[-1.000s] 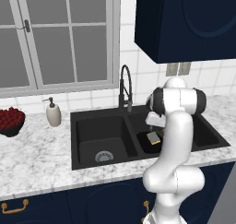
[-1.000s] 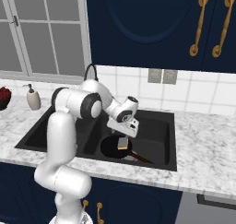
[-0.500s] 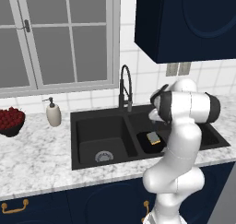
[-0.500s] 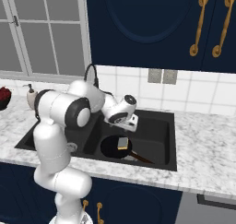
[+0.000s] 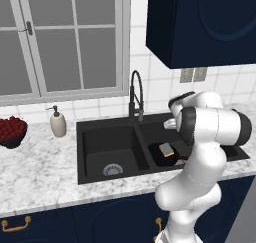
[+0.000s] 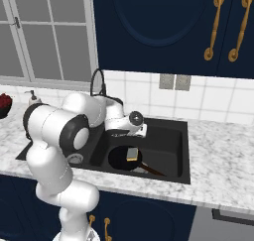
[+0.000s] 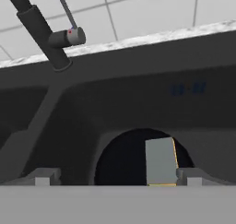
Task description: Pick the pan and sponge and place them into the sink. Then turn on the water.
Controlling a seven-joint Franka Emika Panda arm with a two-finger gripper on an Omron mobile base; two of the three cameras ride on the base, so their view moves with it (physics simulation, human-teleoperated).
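With pan (image 6: 124, 158) and sponge (image 6: 132, 153) lying in the sink (image 6: 173, 150), our gripper (image 7: 117, 180) hung wide open, empty; we judged the faucet (image 7: 44, 34) lever next.

The sink (image 6: 171, 136) was a matte black double basin set in the counter, a round silver drain showing in its left basin. The pan (image 6: 120, 158) — round, shallow and black — sat flat on the floor of the right basin, its long straight handle reaching toward the front right. The sponge (image 6: 132, 153), grey-green over yellow, lay flat inside the pan. No stream ran from the black gooseneck faucet (image 5: 135, 89).
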